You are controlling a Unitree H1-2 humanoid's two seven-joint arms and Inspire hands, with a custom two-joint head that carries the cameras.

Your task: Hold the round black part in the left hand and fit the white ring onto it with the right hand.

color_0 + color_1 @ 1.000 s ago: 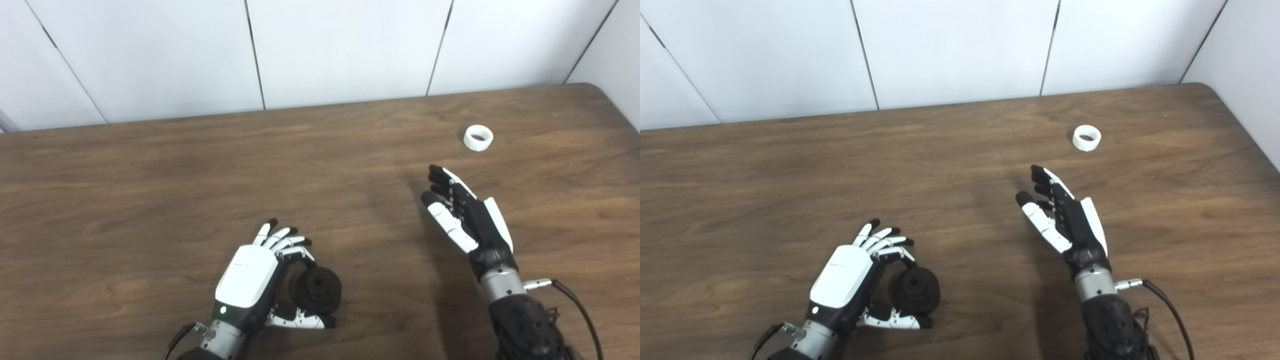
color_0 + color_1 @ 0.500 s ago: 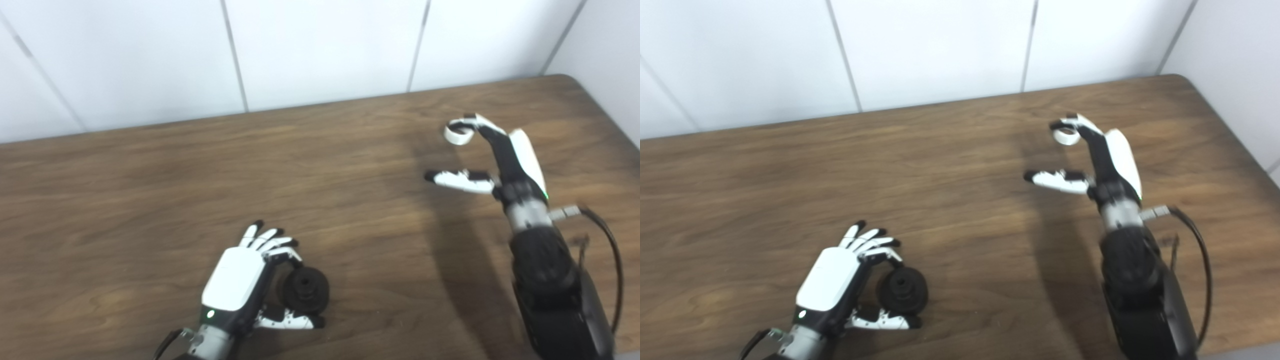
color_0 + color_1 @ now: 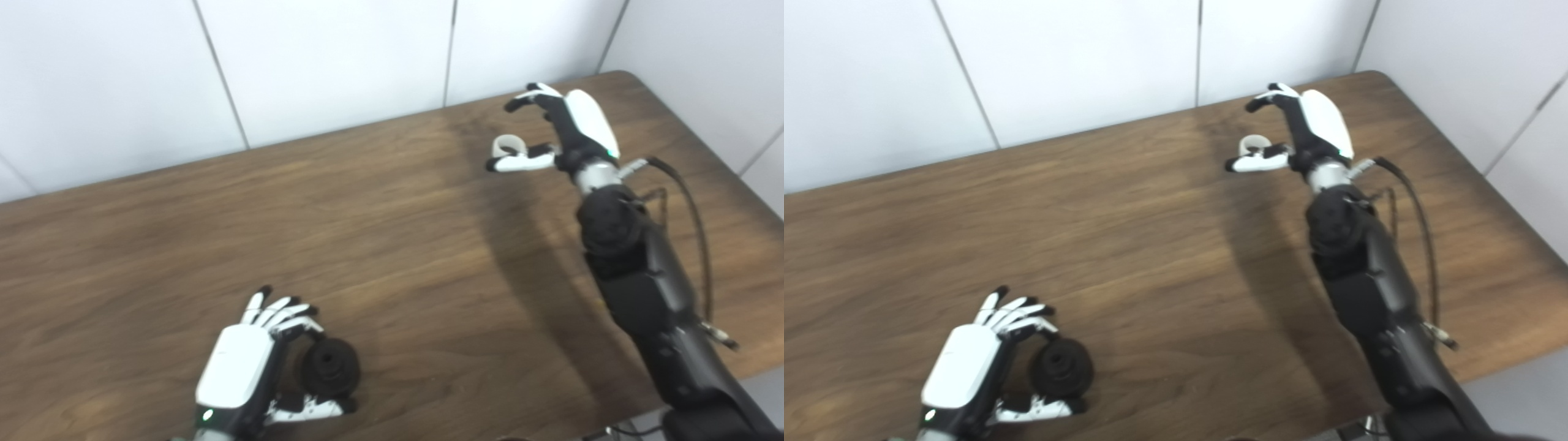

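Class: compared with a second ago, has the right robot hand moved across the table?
Yes. The right robot hand has reached away from the robot toward the table's far edge, arriving at the white ring.

one round black part (image 3: 331,367), one white ring (image 3: 508,146), two robot hands, left hand (image 3: 240,367) and right hand (image 3: 566,125), on one worktop (image 3: 367,233).

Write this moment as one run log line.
left hand: shut on round black part | right hand: open over white ring | ring on table

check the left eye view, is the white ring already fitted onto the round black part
No, the white ring lies far across the table by the right hand, the round black part in the left hand.
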